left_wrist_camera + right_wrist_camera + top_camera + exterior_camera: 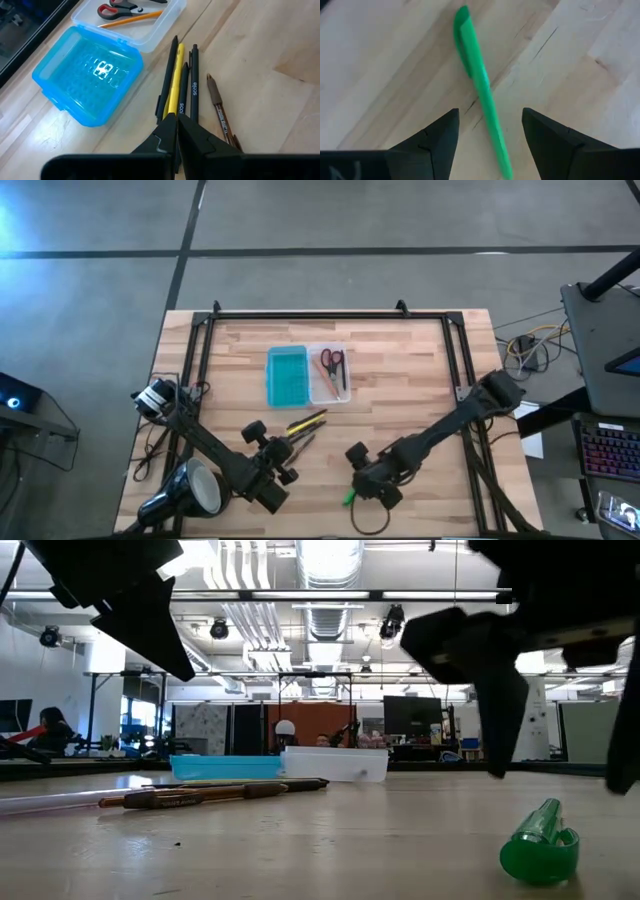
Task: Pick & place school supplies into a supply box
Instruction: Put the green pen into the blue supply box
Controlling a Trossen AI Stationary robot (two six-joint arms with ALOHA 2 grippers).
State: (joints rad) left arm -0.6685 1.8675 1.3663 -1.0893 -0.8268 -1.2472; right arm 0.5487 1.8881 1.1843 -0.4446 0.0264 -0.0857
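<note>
The supply box lies open on the table's far middle, its turquoise half (pixel 287 375) (pixel 87 75) beside its clear half (pixel 330 373) (pixel 145 30). Red-handled scissors (pixel 117 7) and an orange pencil (pixel 127 19) lie in the clear half. A yellow pencil (pixel 175 85), dark pens (pixel 193 75) and a brownish pen (pixel 220 112) lie in a bunch on the wood (pixel 305 425). My left gripper (pixel 177 117) (pixel 283 452) hovers shut above their near ends. A green marker (pixel 480 85) (pixel 540 840) lies flat under my open right gripper (pixel 490 117) (pixel 365 480), between its fingers.
A black-and-white desk lamp (pixel 190 490) sits at the near left corner beside the left arm. A dark cable loop (pixel 370 518) hangs from the right gripper by the marker. A black frame (pixel 320 315) runs along the far and side edges. Bare wood spreads between box and right arm.
</note>
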